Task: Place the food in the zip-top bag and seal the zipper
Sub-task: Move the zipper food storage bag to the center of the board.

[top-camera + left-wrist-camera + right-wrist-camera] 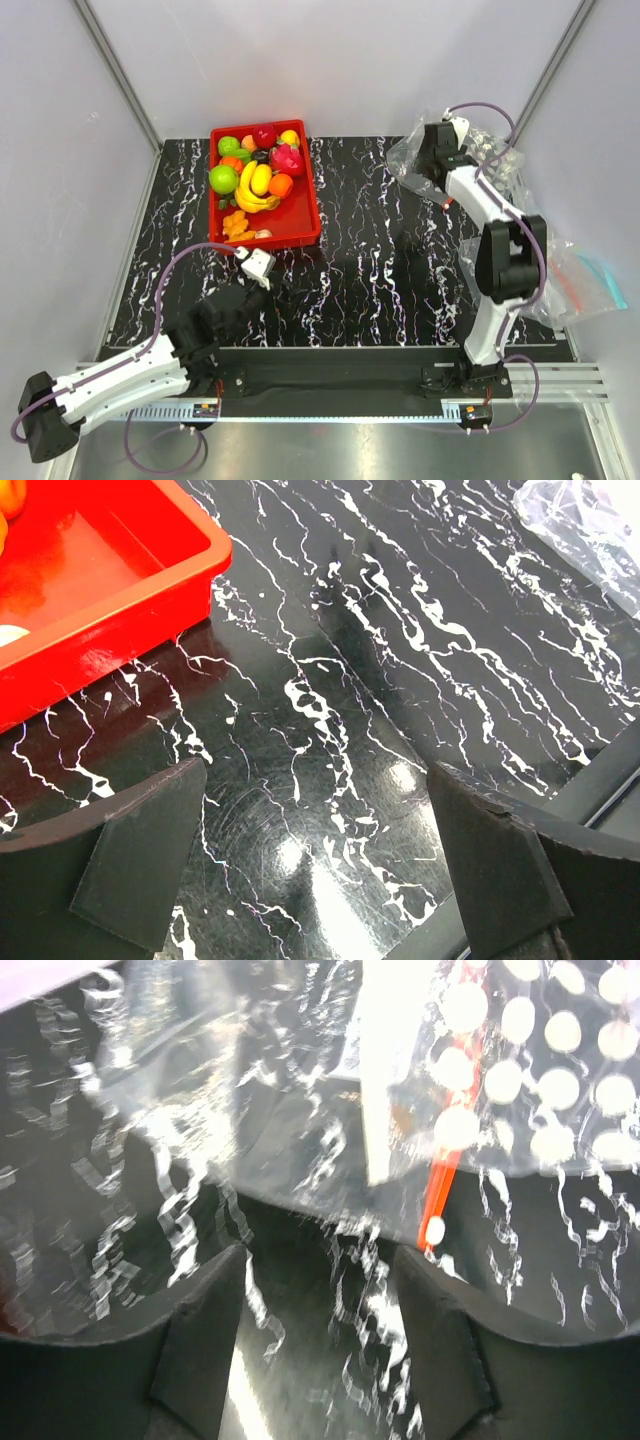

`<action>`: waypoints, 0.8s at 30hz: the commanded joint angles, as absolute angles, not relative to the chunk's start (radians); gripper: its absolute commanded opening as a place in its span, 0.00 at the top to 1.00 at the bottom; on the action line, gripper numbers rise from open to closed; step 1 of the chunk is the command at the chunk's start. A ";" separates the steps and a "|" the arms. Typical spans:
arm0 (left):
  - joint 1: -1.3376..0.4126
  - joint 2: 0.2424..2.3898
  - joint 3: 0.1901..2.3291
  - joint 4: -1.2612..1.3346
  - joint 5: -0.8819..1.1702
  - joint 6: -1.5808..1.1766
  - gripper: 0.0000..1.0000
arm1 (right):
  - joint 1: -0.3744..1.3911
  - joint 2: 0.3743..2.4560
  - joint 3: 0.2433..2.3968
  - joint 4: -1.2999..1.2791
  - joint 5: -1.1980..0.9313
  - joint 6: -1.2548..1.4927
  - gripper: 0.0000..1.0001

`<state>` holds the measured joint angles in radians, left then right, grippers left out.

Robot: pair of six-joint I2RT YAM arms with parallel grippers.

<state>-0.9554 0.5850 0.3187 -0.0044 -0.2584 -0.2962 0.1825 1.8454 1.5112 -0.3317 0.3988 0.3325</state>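
As recorded from the top camera: food (255,188), heaped in a red tray (297,218) just beyond the left gripper (256,266); none was bagged. The right gripper (437,165) was extended over a heap of clear bags (410,160) at the far right of the table (380,260).

Left wrist view: the left gripper's fingers (140,860) were spread wide with nothing between them, only marbled tabletop beneath. The tray corner lay ahead and left of the fingertips. A clear bag's edge lay far ahead to the right.

Right wrist view: the right gripper's fingers (200,1330) were parted, with no confirmed pinch. Crumpled film lay just past the tips. The dotted bag (540,1070) sat ahead and right of the right-hand finger, with an orange-red strip (450,1175) crossing it. The zipper was that strip, with a white slider at its near end.

Handling note, a judgement: the step appeared to be singling out the dotted bag. It would be best to shift rightward, clamp only dotted film near its mouth, and leave the other bags behind.
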 commanded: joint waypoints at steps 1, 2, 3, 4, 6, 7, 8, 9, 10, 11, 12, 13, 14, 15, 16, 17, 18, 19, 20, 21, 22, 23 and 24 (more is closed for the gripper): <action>-0.956 0.586 0.348 0.044 -0.253 -0.305 0.01 | 0.144 1.954 1.650 -0.403 0.406 0.282 0.36; -0.956 0.587 0.347 0.044 -0.253 -0.305 0.01 | 0.132 1.983 1.708 -0.413 0.416 0.278 0.36; -0.956 0.589 0.347 0.046 -0.252 -0.305 0.01 | 0.127 2.041 1.739 -0.435 0.420 0.275 0.37; -0.956 0.591 0.348 0.048 -0.250 -0.305 0.01 | 0.124 2.068 1.768 -0.445 0.426 0.265 0.38; -0.957 0.594 0.348 0.049 -0.245 -0.307 0.01 | 0.110 2.138 1.836 -0.466 0.451 0.255 0.44; -0.956 0.597 0.348 0.051 -0.245 -0.305 0.01 | 0.104 2.158 1.854 -0.468 0.456 0.256 0.46; -0.956 0.598 0.350 0.051 -0.244 -0.307 0.01 | 0.101 2.187 1.874 -0.471 0.457 0.256 0.46; -0.956 0.598 0.350 0.051 -0.244 -0.307 0.01 | 0.091 2.201 1.887 -0.472 0.456 0.255 0.46; -0.956 0.601 0.350 0.052 -0.242 -0.307 0.01 | 0.086 2.212 1.894 -0.474 0.460 0.258 0.47; -0.956 0.601 0.350 0.052 -0.242 -0.307 0.01 | 0.083 2.232 1.910 -0.476 0.463 0.256 0.46; -0.956 0.603 0.350 0.054 -0.239 -0.307 0.01 | 0.078 2.240 1.917 -0.477 0.460 0.255 0.47; -0.956 0.606 0.350 0.054 -0.238 -0.307 0.01 | 0.077 2.249 1.924 -0.477 0.459 0.253 0.47; -0.957 0.607 0.351 0.054 -0.238 -0.307 0.01 | 0.075 2.264 1.937 -0.479 0.460 0.249 0.47; -0.956 0.607 0.353 0.055 -0.235 -0.307 0.01 | 0.077 2.272 1.945 -0.479 0.460 0.241 0.47; -0.956 0.615 0.353 0.055 -0.235 -0.307 0.01 | 0.077 2.278 1.953 -0.480 0.460 0.238 0.47; -0.956 0.617 0.353 0.057 -0.235 -0.307 0.01 | 0.077 2.292 1.969 -0.482 0.465 0.235 0.47; -0.957 0.618 0.356 0.057 -0.233 -0.307 0.01 | 0.077 2.298 1.976 -0.483 0.465 0.229 0.47; -0.956 0.621 0.356 0.057 -0.232 -0.307 0.01 | 0.075 2.304 1.983 -0.485 0.465 0.227 0.47; -0.956 0.623 0.356 0.060 -0.232 -0.307 0.01 | 0.074 2.318 2.000 -0.486 0.471 0.226 0.47; -0.956 0.624 0.356 0.060 -0.232 -0.307 0.01 | 0.074 2.325 2.009 -0.495 0.474 0.219 0.47; -0.956 0.624 0.356 0.058 -0.232 -0.305 0.01 | 0.074 2.333 2.025 -0.499 0.486 0.219 0.47; -0.956 0.624 0.356 0.060 -0.232 -0.305 0.01 | 0.074 2.350 2.034 -0.502 0.492 0.213 0.47; -0.956 0.624 0.356 0.060 -0.235 -0.305 0.01 | 0.071 2.359 2.043 -0.511 0.500 0.210 0.47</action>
<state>-0.9554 0.6239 0.3191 -0.0051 -0.2432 -0.3038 0.0750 2.3344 1.9850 -0.4961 0.4511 0.2359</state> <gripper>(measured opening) 0.988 0.534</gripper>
